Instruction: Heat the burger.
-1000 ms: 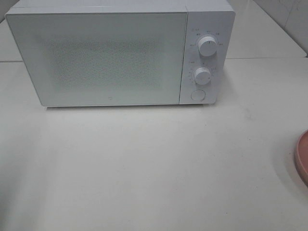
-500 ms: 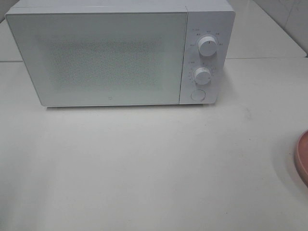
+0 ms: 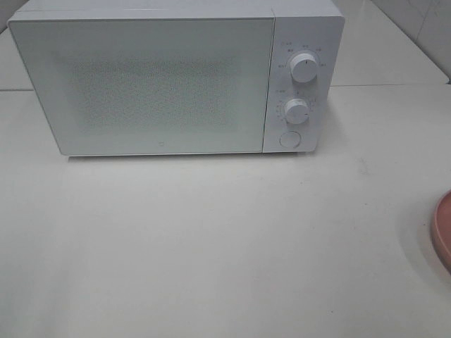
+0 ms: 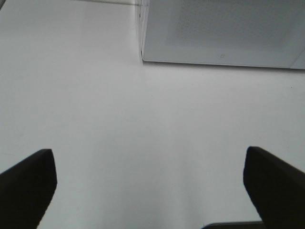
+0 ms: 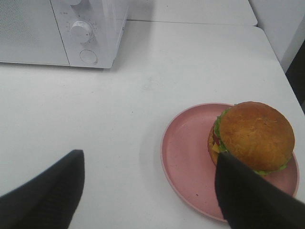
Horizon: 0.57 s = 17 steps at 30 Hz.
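Change: we see none since a second ago; microwave (image 3: 176,77) door remains closed.
Burger (image 5: 255,136): on plate (image 5: 183,160), untouched.
Left gripper (image 4: 150,188): wide open, empty.
Right gripper (image 5: 150,188): wide open, empty.
Meaning: we judge heating not started.

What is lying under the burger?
The burger sits on a round pink plate, toward one side of it, and the plate rests on the white table. The plate surface directly beneath the burger is covered, so nothing there can be seen.

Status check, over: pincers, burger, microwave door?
Both pincers open, empty. Burger on plate, untouched. Microwave door shut, blocks loading.
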Available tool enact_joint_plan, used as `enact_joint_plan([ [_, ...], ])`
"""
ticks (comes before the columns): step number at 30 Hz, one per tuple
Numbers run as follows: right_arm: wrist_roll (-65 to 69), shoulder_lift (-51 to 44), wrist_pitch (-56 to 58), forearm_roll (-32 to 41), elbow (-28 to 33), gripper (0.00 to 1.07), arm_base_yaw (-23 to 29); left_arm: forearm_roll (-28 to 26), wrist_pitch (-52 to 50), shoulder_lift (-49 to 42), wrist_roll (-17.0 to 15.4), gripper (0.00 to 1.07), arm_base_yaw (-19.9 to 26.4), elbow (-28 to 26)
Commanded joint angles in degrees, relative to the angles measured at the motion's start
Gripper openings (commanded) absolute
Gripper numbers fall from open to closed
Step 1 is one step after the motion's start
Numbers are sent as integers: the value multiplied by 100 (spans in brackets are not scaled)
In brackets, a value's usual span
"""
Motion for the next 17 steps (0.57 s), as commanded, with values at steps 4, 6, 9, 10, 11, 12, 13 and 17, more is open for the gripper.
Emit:
enact_joint_plan([
  [4, -63, -155, -92, 23, 17, 75, -40, -40, -11, -510, -11, 101, 11, 11],
  [6, -63, -155, -92, 23, 17, 75, -40, -40, -11, -476, -11, 101, 11, 17],
  [9, -63, -155, -92, 23, 17, 75, -40, -40, -11, -481, -17, 101, 11, 23],
  [10, -63, -155, -92, 23, 17, 75, -40, -40, -11, -481, -17, 101, 11, 23],
  [11, -63, -155, -92, 23, 17, 75, -40, -40, -11, -481, -17, 101, 11, 23],
  [12, -63, -155, -92, 23, 17, 75, -40, -40, -11, -481, -17, 101, 11, 23],
  [13, -63, -155, -92, 23, 17, 75, -40, -40, -11, -481, -17, 101, 11, 23],
  [17, -63, -155, -92, 23, 17, 75, -40, -40, -11, -476, -17, 101, 11, 23],
])
